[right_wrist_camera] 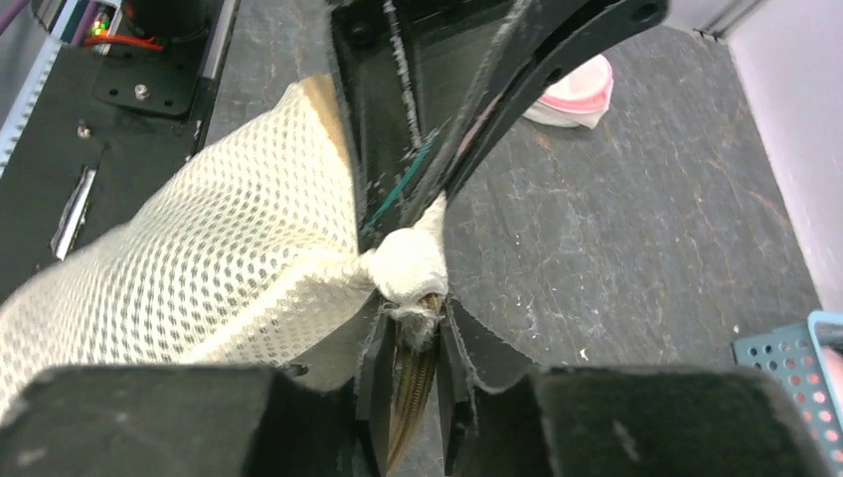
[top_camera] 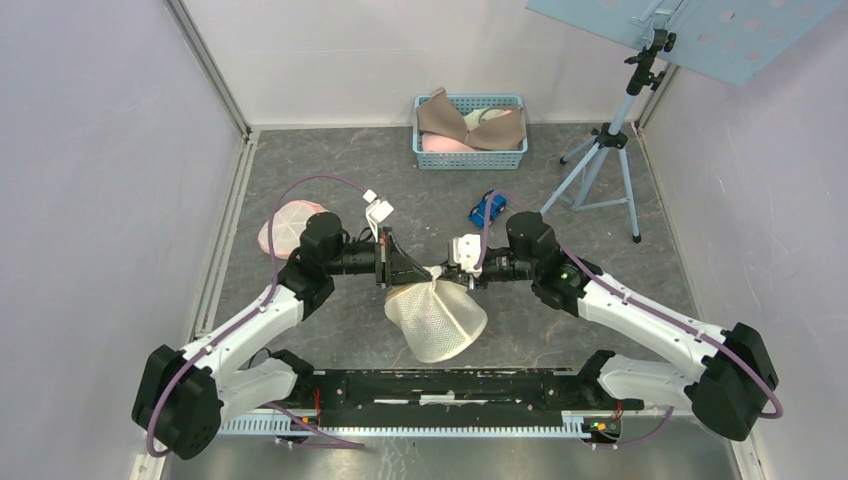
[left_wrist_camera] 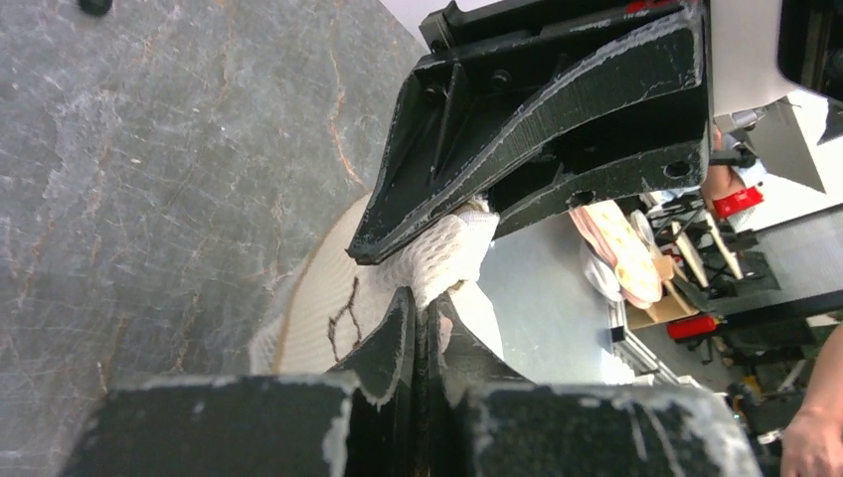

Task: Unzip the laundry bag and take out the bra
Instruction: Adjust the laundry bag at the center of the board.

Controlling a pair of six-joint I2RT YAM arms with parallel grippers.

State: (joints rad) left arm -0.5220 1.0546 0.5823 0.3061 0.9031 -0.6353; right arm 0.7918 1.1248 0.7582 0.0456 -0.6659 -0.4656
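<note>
Cream mesh laundry bag (top_camera: 435, 318) hangs between the two arms over the middle of the grey table (top_camera: 330, 170), its top bunched into a knot. The left gripper (top_camera: 425, 272) is clamped tight on that bunched mesh. The right gripper (right_wrist_camera: 416, 313) meets it from the opposite side with the bag's zip edge lying between its narrowly parted fingers; whether they pinch it I cannot tell. What the bag holds cannot be made out. Bras (top_camera: 445, 118) lie in a blue basket (top_camera: 470, 158) at the table's far side.
</note>
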